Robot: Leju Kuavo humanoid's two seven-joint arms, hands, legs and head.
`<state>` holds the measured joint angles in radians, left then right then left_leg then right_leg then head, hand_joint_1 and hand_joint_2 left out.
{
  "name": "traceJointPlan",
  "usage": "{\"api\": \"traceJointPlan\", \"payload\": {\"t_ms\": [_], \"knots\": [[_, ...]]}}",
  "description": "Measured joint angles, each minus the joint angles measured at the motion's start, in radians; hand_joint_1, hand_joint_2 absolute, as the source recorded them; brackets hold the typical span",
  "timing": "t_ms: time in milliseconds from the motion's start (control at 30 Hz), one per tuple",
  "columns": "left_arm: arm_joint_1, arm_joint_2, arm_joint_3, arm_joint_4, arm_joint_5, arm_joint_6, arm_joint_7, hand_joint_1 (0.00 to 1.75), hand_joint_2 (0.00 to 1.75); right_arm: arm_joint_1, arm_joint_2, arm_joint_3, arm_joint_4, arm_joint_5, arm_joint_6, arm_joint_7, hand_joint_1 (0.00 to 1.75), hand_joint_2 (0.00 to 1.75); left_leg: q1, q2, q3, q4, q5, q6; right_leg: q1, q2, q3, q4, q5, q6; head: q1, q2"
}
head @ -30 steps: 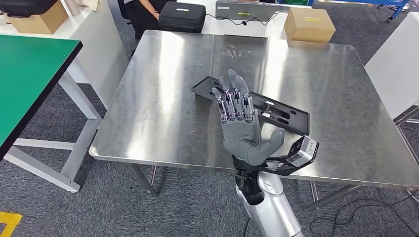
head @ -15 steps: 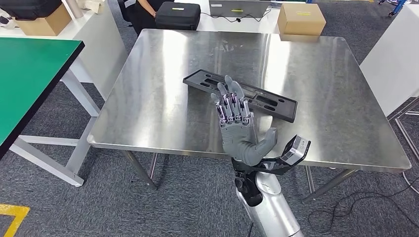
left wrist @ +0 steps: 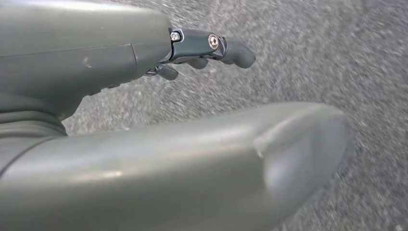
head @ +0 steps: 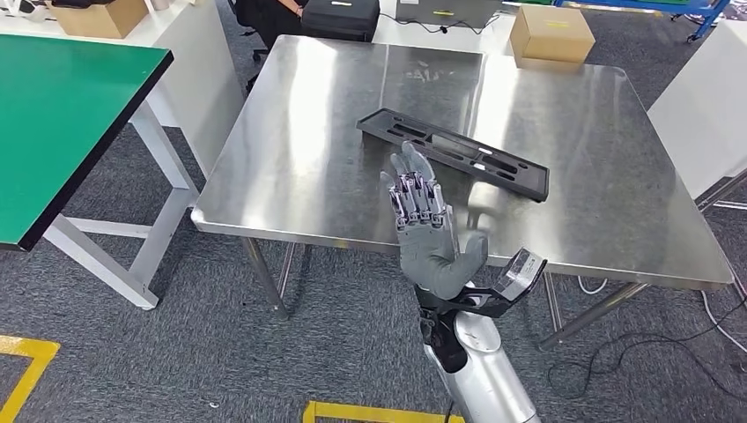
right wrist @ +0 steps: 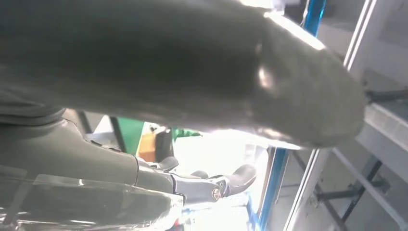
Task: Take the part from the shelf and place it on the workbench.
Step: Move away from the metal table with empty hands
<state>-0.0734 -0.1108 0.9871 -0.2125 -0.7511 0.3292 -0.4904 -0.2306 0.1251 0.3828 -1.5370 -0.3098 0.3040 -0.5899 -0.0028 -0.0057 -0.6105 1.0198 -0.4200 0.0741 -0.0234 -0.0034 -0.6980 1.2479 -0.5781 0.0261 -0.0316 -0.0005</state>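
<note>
- Part [head: 454, 154]: the long black part lies flat on the shiny metal bench [head: 299, 150], near the middle and a bit toward the far side. It sits at a slant. Nothing is touching it.
- It has long slots cut in it, and it looks like a thin flat tray.
- The robot's right hand [head: 423, 225] is held up in front of the bench, on the near side of the part. Its fingers [head: 414, 189] are straight and spread a little. It holds nothing. The hand is apart from the part, not on it.
- The left hand [left wrist: 202, 53] hangs down over the grey carpet. Its dark fingers look a bit curled with nothing in them, but the picture is blurry, so it is hard to tell if they are closed or apart.
- How far along: the main job looks done. The part is off the shelf and resting on the bench, and no hand holds it.
- What is left: not much, it seems. The robot may just need to put its right arm down, away from the bench.
- Other things nearby: a green table [head: 62, 123] off to the left, and a brown box [head: 551, 35] just behind the bench.
</note>
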Motion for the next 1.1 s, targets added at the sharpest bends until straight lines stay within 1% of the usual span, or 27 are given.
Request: {"api": "traceJointPlan", "payload": {"t_ms": [33,67,100,133,200,267,333,367,400,467,500,533,567,600,633,667,700,733,767,800,867,900,933,967,1033,1067,1100], "knots": [[0.0,-0.001,0.0,0.0,0.0,0.0,-0.001,0.0,0.0,0.003,-0.002,0.0,0.0,0.002,-0.004,-0.001,0.0,0.0,-0.006,0.0,-0.016,0.0,0.012,0.003,0.003,0.0,-0.008,0.048,-0.016,0.0,0.0,0.0],[0.0,-0.001,0.0,0.0,0.0,-0.001,-0.002,0.0,0.0,0.005,-0.003,0.0,0.001,0.004,-0.006,-0.001,0.0,0.0,-0.013,0.0,-0.032,0.0,0.024,0.006,0.008,0.0,0.0,0.063,-0.015,0.002,0.001,0.0],[0.0,-0.002,0.0,0.0,0.0,-0.001,-0.002,0.0,0.0,0.006,-0.004,0.0,0.001,0.004,-0.007,-0.002,0.0,0.0,-0.019,0.0,-0.047,0.0,0.036,0.008,0.015,0.0,0.027,0.042,0.001,0.003,0.001,0.0],[0.0,-0.003,0.0,0.0,-0.001,-0.001,-0.002,0.0,0.0,0.006,-0.004,0.0,0.001,0.005,-0.008,-0.002,0.0,0.0,-0.025,-0.001,-0.06,0.0,0.048,0.01,0.024,0.001,0.071,-0.011,0.02,-0.001,0.001,0.0],[0.0,-0.009,-0.002,0.0,-0.001,-0.003,-0.003,0.0,0.0,0.005,-0.004,0.0,0.0,0.009,-0.012,-0.003,0.0,0.0,-0.033,-0.002,-0.078,0.001,0.071,0.009,0.047,-0.003,0.192,-0.175,0.032,-0.029,0.0,0.0],[0.0,-0.015,-0.003,0.0,-0.003,-0.006,-0.006,0.0,0.0,0.005,-0.002,0.0,-0.002,0.021,-0.027,-0.007,0.0,0.0,-0.03,-0.001,-0.082,-0.003,0.091,0.001,0.059,-0.01,0.259,-0.281,0.023,-0.055,-0.001,0.0],[0.0,-0.014,-0.003,0.0,-0.008,-0.011,-0.01,0.0,0.0,0.011,-0.003,-0.002,-0.006,0.037,-0.052,-0.013,0.0,0.0,-0.023,0.001,-0.083,-0.015,0.112,-0.014,0.054,-0.014,0.255,-0.303,0.041,-0.068,0.001,0.0],[0.001,-0.013,-0.003,0.0,-0.011,-0.013,-0.012,0.0,0.0,0.017,-0.004,-0.004,-0.008,0.046,-0.064,-0.016,0.0,0.0,-0.021,0.0,-0.087,-0.015,0.108,-0.021,0.049,-0.014,0.25,-0.311,0.056,-0.075,0.002,0.0],[0.001,-0.014,-0.003,0.0,-0.013,-0.016,-0.015,0.0,0.0,0.024,-0.004,-0.006,-0.011,0.056,-0.079,-0.018,0.0,0.0,-0.019,0.0,-0.094,-0.004,0.084,-0.029,0.042,-0.014,0.241,-0.318,0.074,-0.082,0.003,0.0],[0.003,-0.015,-0.003,0.0,-0.016,-0.02,-0.019,0.0,0.0,0.043,-0.003,-0.014,-0.02,0.083,-0.113,-0.02,0.0,0.0,-0.007,-0.001,-0.111,0.072,-0.022,-0.05,0.033,-0.013,0.218,-0.325,0.107,-0.085,0.002,0.0],[0.003,-0.016,-0.003,0.0,-0.017,-0.022,-0.021,0.0,0.0,0.055,-0.003,-0.021,-0.023,0.101,-0.136,-0.019,0.0,0.0,0.003,0.0,-0.119,0.134,-0.076,-0.062,0.03,-0.014,0.205,-0.324,0.121,-0.082,0.002,0.0],[0.003,-0.016,-0.003,0.0,-0.017,-0.024,-0.022,0.0,0.0,0.069,-0.004,-0.029,-0.026,0.119,-0.159,-0.018,0.0,0.0,0.013,0.001,-0.123,0.194,-0.107,-0.073,0.027,-0.015,0.192,-0.323,0.133,-0.075,0.002,0.0],[0.003,-0.016,-0.003,0.0,-0.017,-0.025,-0.022,0.0,0.0,0.084,-0.006,-0.04,-0.026,0.132,-0.179,-0.016,0.0,0.0,0.024,0.002,-0.12,0.241,-0.111,-0.085,0.023,-0.016,0.178,-0.32,0.144,-0.066,0.002,0.0],[0.003,-0.016,-0.003,0.0,-0.018,-0.026,-0.022,0.0,0.0,0.101,-0.009,-0.052,-0.026,0.142,-0.196,-0.015,0.0,0.0,0.033,0.002,-0.105,0.261,-0.093,-0.096,0.017,-0.017,0.162,-0.313,0.154,-0.057,0.002,0.0],[0.003,-0.016,-0.003,0.0,-0.019,-0.027,-0.023,0.0,0.0,0.119,-0.013,-0.065,-0.025,0.147,-0.21,-0.016,0.0,0.0,0.042,0.003,-0.074,0.246,-0.064,-0.106,0.011,-0.018,0.145,-0.304,0.16,-0.049,0.002,0.0],[0.003,-0.016,-0.003,0.0,-0.02,-0.029,-0.024,0.0,0.0,0.14,-0.018,-0.083,-0.025,0.151,-0.224,-0.021,0.0,0.0,0.05,0.002,-0.027,0.198,-0.046,-0.117,0.005,-0.019,0.129,-0.291,0.165,-0.041,0.002,0.0],[0.003,-0.016,-0.003,0.0,-0.021,-0.032,-0.025,0.0,0.0,0.162,-0.023,-0.102,-0.024,0.156,-0.235,-0.029,0.0,0.0,0.052,0.001,0.025,0.133,-0.05,-0.124,0.003,-0.02,0.113,-0.277,0.169,-0.034,0.001,0.0],[0.002,-0.016,-0.003,0.0,-0.022,-0.034,-0.027,0.0,0.0,0.185,-0.028,-0.124,-0.023,0.161,-0.244,-0.039,0.0,0.0,0.052,-0.001,0.064,0.076,-0.064,-0.123,0.002,-0.021,0.101,-0.266,0.172,-0.028,0.001,0.0],[0.003,-0.016,-0.003,0.0,-0.023,-0.035,-0.03,0.0,0.0,0.205,-0.033,-0.144,-0.022,0.166,-0.249,-0.048,0.0,0.0,0.048,-0.001,0.087,0.035,-0.083,-0.116,0.005,-0.022,0.092,-0.258,0.177,-0.02,0.003,0.0],[0.003,-0.016,-0.003,-0.001,-0.024,-0.036,-0.031,0.0,0.0,0.222,-0.037,-0.161,-0.022,0.169,-0.251,-0.054,0.0,0.0,0.041,-0.002,0.093,0.018,-0.094,-0.104,0.006,-0.022,0.087,-0.256,0.184,-0.01,0.003,0.0],[0.004,-0.016,-0.003,-0.001,-0.025,-0.036,-0.032,0.0,0.0,0.244,-0.044,-0.185,-0.021,0.173,-0.252,-0.058,0.0,0.0,0.034,0.003,0.08,0.009,-0.08,-0.071,0.007,-0.019,0.081,-0.258,0.196,0.011,0.006,0.0],[0.003,-0.016,-0.003,-0.001,-0.026,-0.036,-0.032,0.0,0.0,0.253,-0.047,-0.194,-0.021,0.174,-0.252,-0.058,0.0,0.0,0.031,0.006,0.071,0.004,-0.068,-0.054,0.006,-0.016,0.072,-0.249,0.184,0.015,0.006,0.0],[0.003,-0.017,-0.003,-0.001,-0.027,-0.036,-0.033,0.0,0.0,0.259,-0.049,-0.201,-0.021,0.175,-0.252,-0.058,0.0,0.0,0.03,0.008,0.059,-0.001,-0.054,-0.039,0.005,-0.013,0.057,-0.222,0.155,0.013,0.006,0.0],[0.002,-0.017,-0.003,-0.001,-0.027,-0.036,-0.033,0.0,0.0,0.263,-0.052,-0.207,-0.02,0.178,-0.256,-0.057,0.0,0.0,0.03,0.01,0.045,-0.004,-0.04,-0.028,0.002,-0.009,0.037,-0.174,0.112,0.006,0.007,0.0],[0.002,-0.017,-0.003,-0.001,-0.029,-0.036,-0.036,0.0,0.0,0.271,-0.055,-0.22,-0.019,0.189,-0.278,-0.05,0.0,0.0,0.026,0.01,0.013,-0.004,-0.013,-0.019,0.001,-0.004,-0.005,-0.039,0.025,-0.001,0.009,0.0],[0.002,-0.017,-0.003,-0.001,-0.03,-0.036,-0.037,0.0,0.0,0.278,-0.057,-0.229,-0.017,0.195,-0.297,-0.046,0.0,0.0,0.025,0.01,-0.003,-0.003,0.001,-0.019,0.001,-0.003,-0.012,0.016,0.006,0.004,0.009,0.0],[0.002,-0.017,-0.003,-0.001,-0.031,-0.037,-0.039,0.0,0.0,0.287,-0.058,-0.242,-0.011,0.201,-0.319,-0.042,0.0,0.0,0.024,0.009,-0.02,-0.002,0.015,-0.021,0.001,-0.002,-0.003,0.043,0.008,0.014,0.009,0.0]]}}
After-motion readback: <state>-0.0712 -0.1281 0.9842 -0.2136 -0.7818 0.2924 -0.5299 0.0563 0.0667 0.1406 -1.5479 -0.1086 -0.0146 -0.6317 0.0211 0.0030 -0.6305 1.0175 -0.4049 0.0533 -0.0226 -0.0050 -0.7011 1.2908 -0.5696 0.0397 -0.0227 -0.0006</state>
